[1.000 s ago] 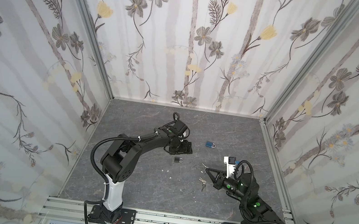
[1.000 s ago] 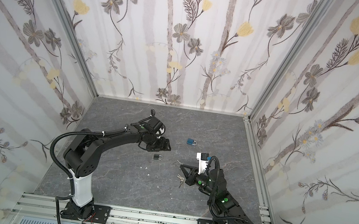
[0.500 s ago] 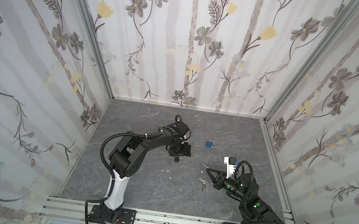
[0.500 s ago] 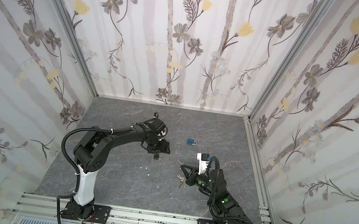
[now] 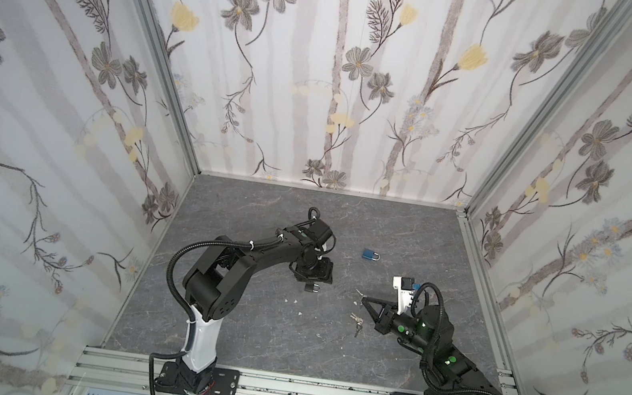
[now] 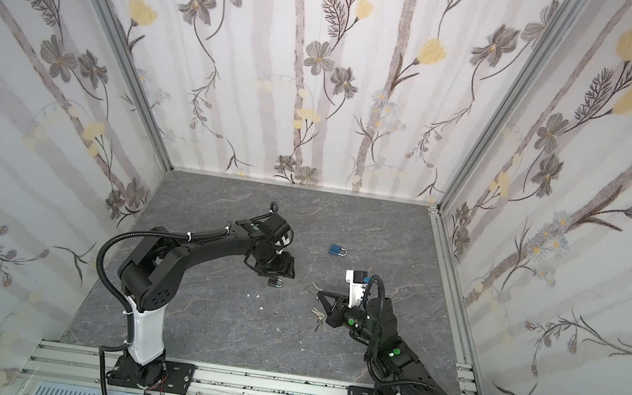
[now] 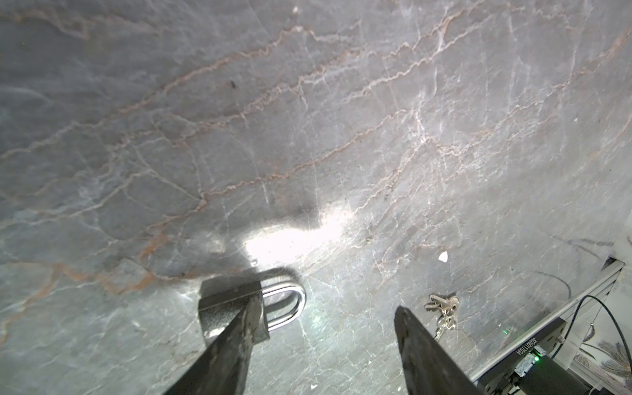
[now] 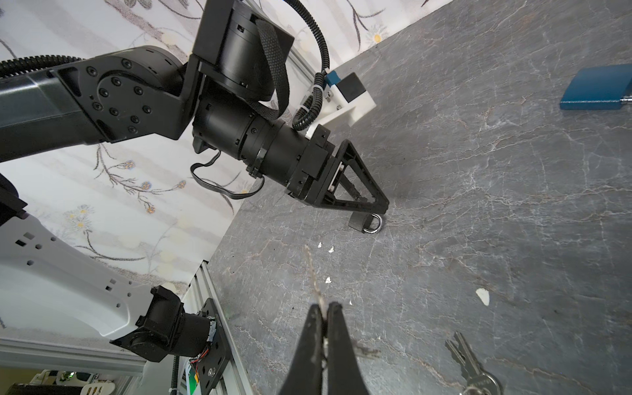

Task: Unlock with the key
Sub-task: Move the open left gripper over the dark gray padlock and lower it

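Left gripper [image 7: 325, 309], jaws apart, hangs low over the dark padlock [image 7: 225, 297] lying flat on the table [image 5: 246, 323]. One finger [image 7: 236, 345] crosses in front of the lock's body and the other stands clear of the shackle, so nothing is gripped yet; whether that near finger touches the lock, I cannot tell. My right gripper [image 8: 325, 307] is clenched on a single key [image 8: 313, 273], its blade sticking out past the fingertips toward the padlock, well apart from it. A bunch of spare keys [image 5: 356, 322] lies on the table beside that gripper's tip, and a blue padlock [image 5: 371, 254] sits apart, nearer the back wall. As I judge it, the step in hand is securing the dark lock before the key goes in. Next I must straddle its body squarely, close on it and present the keyhole to the blade; a glancing pinch could skid the lock away
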